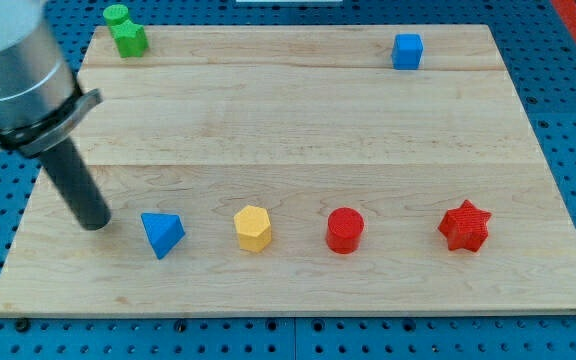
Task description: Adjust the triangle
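A blue triangle block (162, 234) lies on the wooden board (298, 130) near the view's bottom left. My tip (95, 222) rests on the board just to the left of the triangle, a short gap apart from it. The dark rod rises up and to the left from the tip into the arm's grey body at the view's top left corner.
A yellow hexagon block (253, 228), a red cylinder (345, 230) and a red star (464, 226) stand in a row to the right of the triangle. A green block (125, 31) sits at the top left, a blue cube (406, 51) at the top right.
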